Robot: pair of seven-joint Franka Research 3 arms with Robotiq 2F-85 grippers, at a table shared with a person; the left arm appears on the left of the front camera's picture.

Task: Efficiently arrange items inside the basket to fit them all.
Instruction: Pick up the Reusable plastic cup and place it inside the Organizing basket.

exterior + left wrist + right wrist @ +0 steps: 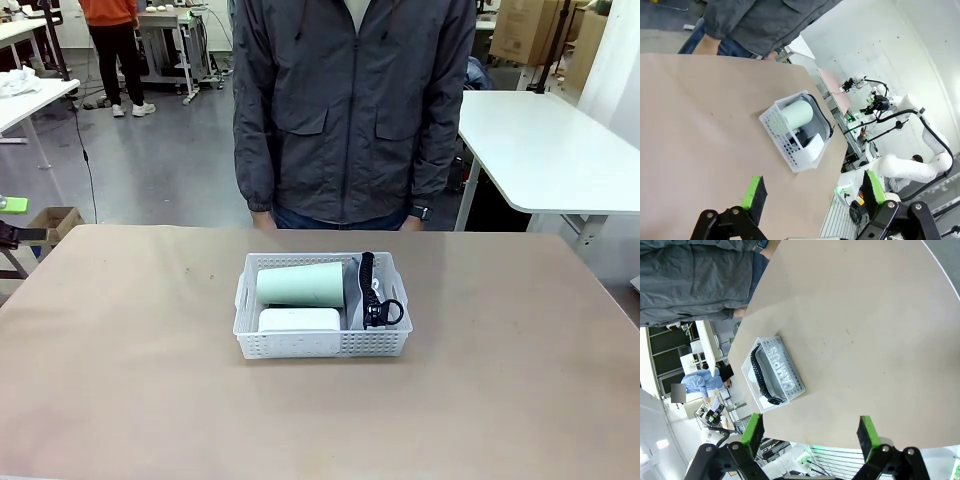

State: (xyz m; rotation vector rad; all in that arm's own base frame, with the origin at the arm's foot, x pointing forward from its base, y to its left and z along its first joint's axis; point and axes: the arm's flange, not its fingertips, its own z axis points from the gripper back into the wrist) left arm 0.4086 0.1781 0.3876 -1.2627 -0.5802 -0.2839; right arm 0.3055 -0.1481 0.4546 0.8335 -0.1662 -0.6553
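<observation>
Basket: white, sides perforated in a regular hole grid. Cup: pale green, plain. Device: white. Pouch strap: black. Surface: tan-brown, faint dark specks. Person's jacket: dark grey. Left hand and right hand: black, green pads.

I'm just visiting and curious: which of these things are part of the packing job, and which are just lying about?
Part of the job:
- basket
- green cup, lying in it
- white device, in it
- grey pouch with black strap, in it

Just about:
- side table
- cardboard box on the floor
</observation>
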